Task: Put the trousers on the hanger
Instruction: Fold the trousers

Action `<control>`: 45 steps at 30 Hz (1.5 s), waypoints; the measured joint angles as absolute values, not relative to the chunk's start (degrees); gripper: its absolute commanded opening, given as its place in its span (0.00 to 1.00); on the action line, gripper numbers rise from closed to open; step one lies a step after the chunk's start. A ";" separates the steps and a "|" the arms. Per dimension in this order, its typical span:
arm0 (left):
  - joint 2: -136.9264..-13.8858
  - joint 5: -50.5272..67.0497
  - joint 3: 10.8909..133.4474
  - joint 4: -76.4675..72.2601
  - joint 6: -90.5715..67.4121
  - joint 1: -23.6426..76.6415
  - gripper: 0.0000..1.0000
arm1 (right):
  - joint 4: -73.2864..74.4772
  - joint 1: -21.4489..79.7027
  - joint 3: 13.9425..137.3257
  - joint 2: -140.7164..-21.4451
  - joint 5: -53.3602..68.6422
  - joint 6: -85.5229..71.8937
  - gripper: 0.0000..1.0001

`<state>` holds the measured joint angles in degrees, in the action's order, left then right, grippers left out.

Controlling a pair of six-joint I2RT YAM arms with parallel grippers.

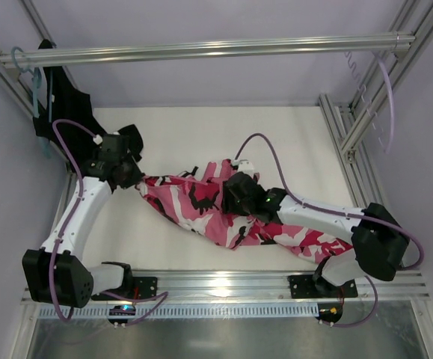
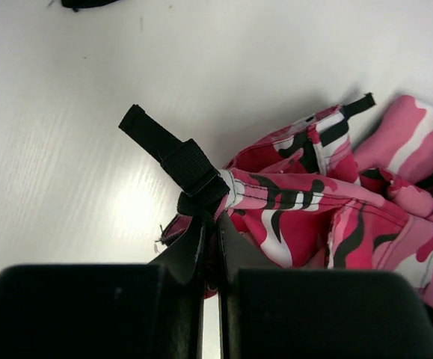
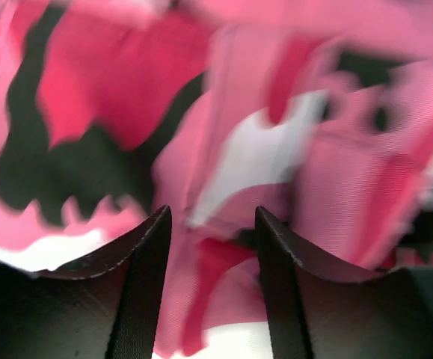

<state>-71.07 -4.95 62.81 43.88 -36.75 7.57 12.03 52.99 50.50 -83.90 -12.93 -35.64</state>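
The camouflage trousers lie crumpled across the white table, running from the left gripper down to the right arm's base. My left gripper is shut on their waistband edge, beside a black strap; in the left wrist view the fingertips pinch the pink fabric. My right gripper sits low over the middle of the trousers. In the right wrist view it stands open, with blurred pink cloth right under the gap. The pale hanger hangs at the rail's right end, far from both grippers.
An aluminium rail spans the back. A teal hanger with a black garment hangs at its left end. Frame posts stand at the right and a metal bar runs along the near edge.
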 measured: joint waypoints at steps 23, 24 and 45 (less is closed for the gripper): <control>-69.06 -5.87 60.10 44.38 -35.29 7.57 0.00 | 24.05 32.12 80.42 -108.49 -9.34 -38.48 0.56; -69.06 -5.80 60.07 44.36 -35.29 7.57 0.00 | 23.55 32.12 80.42 -108.51 -8.78 -37.39 0.56; -68.82 -12.53 63.16 47.09 -34.39 7.07 0.00 | 34.96 29.56 80.95 -106.56 -21.80 -33.10 0.04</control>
<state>-68.82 -12.53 63.16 47.09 -34.39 7.07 34.96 29.56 80.95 -106.56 -21.80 -33.10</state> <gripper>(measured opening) 0.015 0.048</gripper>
